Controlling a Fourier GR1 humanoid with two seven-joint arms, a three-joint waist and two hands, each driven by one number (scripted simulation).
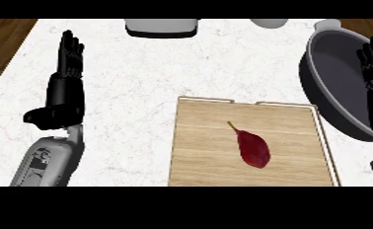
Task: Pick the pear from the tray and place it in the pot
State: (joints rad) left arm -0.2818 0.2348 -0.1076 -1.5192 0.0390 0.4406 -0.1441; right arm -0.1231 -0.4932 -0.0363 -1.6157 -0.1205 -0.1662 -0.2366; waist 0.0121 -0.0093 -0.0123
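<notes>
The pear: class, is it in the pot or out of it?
Out. The dark red pear lies on the wooden tray, apart from the dark pot at the right.

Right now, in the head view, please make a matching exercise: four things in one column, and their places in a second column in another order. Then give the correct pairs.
Things:
1. pear
2. pot
3. left hand
4. tray

Places:
A. at the right edge of the counter
B. on the counter, in the lower middle
C. lying on the tray
D. open, fingers straight, at the left above the counter

Pairs: 1-C, 2-A, 3-D, 4-B
</notes>
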